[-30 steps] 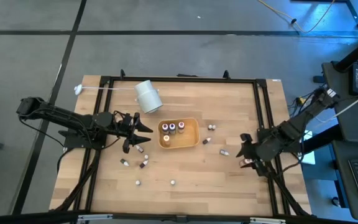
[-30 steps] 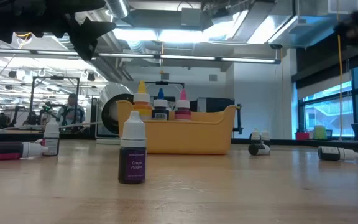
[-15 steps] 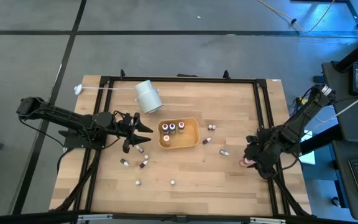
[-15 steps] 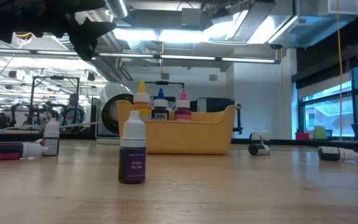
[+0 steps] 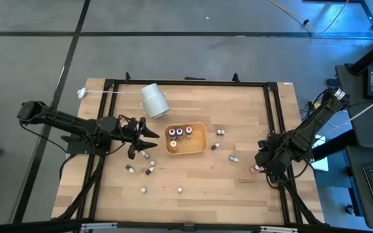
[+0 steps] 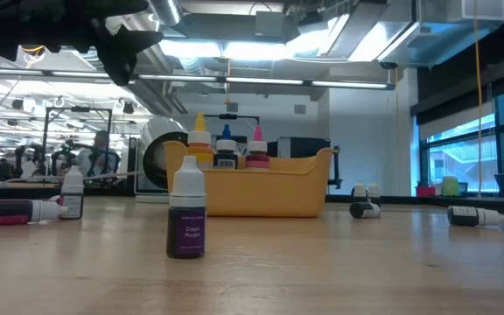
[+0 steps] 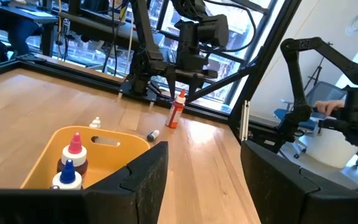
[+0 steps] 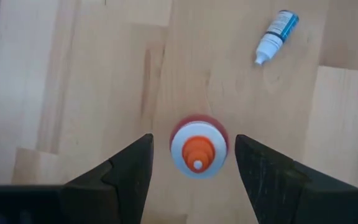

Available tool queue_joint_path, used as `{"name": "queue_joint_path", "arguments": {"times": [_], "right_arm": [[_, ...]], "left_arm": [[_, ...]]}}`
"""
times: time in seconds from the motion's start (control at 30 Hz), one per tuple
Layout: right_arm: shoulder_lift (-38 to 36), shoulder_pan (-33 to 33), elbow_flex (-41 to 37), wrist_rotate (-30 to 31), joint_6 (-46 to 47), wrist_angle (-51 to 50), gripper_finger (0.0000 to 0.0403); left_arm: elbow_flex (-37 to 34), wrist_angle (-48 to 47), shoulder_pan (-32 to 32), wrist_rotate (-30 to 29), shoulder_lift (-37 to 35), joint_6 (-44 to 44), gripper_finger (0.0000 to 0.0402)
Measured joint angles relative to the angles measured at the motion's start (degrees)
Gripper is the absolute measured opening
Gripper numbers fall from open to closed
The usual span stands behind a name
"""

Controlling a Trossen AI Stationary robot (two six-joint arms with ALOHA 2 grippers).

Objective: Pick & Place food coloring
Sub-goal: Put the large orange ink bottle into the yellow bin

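Observation:
Small food coloring bottles lie and stand about the wooden table. Four stand in the orange tray (image 5: pixel 198 144). A red bottle with a white collar and orange tip (image 8: pixel 197 149) stands upright near the table's right edge (image 5: pixel 256 169). My right gripper (image 8: pixel 192 144) hangs open above it, pointing steeply down, one finger on either side and clear of it. My left gripper (image 5: pixel 153 138) waits open and level just left of the tray, nothing between its fingers (image 7: pixel 201 155).
A white cylinder (image 5: pixel 153 100) lies on its side behind the tray. Loose bottles lie right of the tray (image 5: pixel 215 147), (image 5: pixel 233 158), and near the left gripper (image 5: pixel 146 155), (image 5: pixel 150 171). A purple bottle (image 6: pixel 186 214) stands near the front edge. Black frame rails border the table.
My right gripper has drawn back toward the table's right edge, sunk, and tipped from slanting to pointing steeply down over the red bottle. Its fingers have stayed open. The bottle has not moved.

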Motion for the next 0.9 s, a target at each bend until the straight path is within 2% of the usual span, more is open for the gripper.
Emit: {"name": "queue_joint_path", "arguments": {"times": [0.63, 0.77, 0.9], "right_arm": [[-0.01, -0.04, 0.00, 1.89, 0.08, -1.26, 0.0226], [-0.01, -0.04, 0.00, 1.92, -0.59, -1.35, 0.0207], [-0.01, -0.04, 0.00, 1.92, -2.97, -1.27, 0.0165]], "left_arm": [[0.00, 0.00, 0.00, 0.00, 0.00, -0.15, 0.0196], [0.00, 0.00, 0.00, 0.01, 0.00, -0.15, 0.0196], [0.00, 0.00, 0.00, 0.05, 0.00, -0.15, 0.0196]]}}
